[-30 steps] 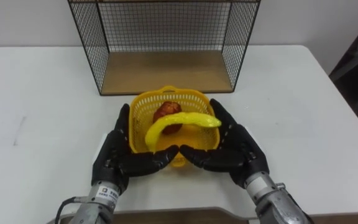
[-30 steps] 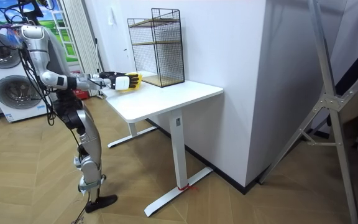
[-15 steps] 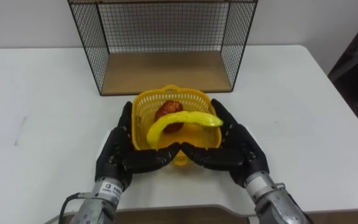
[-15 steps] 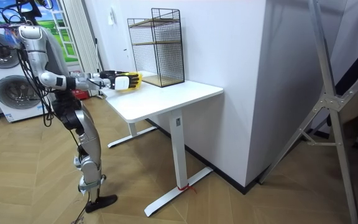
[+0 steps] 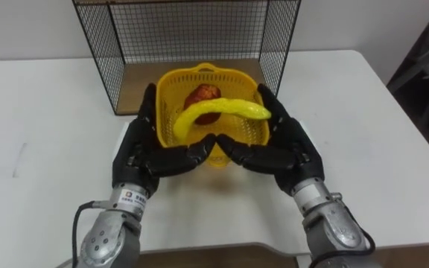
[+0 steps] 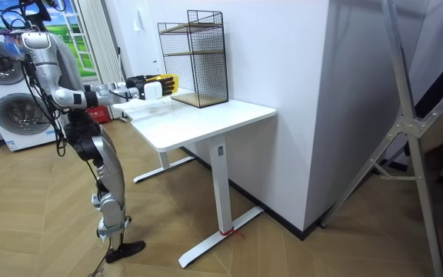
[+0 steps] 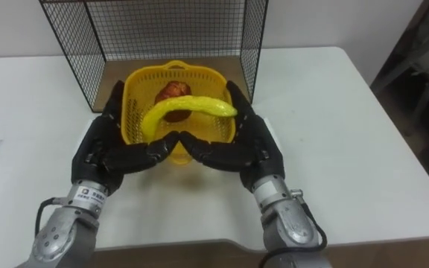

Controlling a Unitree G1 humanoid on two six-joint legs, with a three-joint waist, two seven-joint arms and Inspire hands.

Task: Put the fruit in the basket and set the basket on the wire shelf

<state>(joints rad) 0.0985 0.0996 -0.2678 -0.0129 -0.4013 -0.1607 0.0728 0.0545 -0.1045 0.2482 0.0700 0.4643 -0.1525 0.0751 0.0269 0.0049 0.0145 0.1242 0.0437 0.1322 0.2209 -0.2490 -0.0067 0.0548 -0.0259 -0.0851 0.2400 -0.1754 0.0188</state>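
flat-fingered left robot hand (image 5: 136, 156) and right robot hand (image 5: 289, 145) sandwich the yellow basket (image 5: 237, 85), the wire shelf (image 5: 192, 30) opening straight ahead.

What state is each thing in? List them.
Basket: held above the table between both hands.
Banana: lying across the basket's top.
Red fruit: in the basket, under the banana.
Wire shelf: upright, front open.
Left hand: open, fingers flat on the basket.
Right hand: open, flat on the basket.

Both arms are reaching forward. The left hand (image 5: 141, 152) and the right hand (image 5: 285, 149) are facing each other, fingers stretching straight ahead, thumbs pointing inward and nearly meeting.
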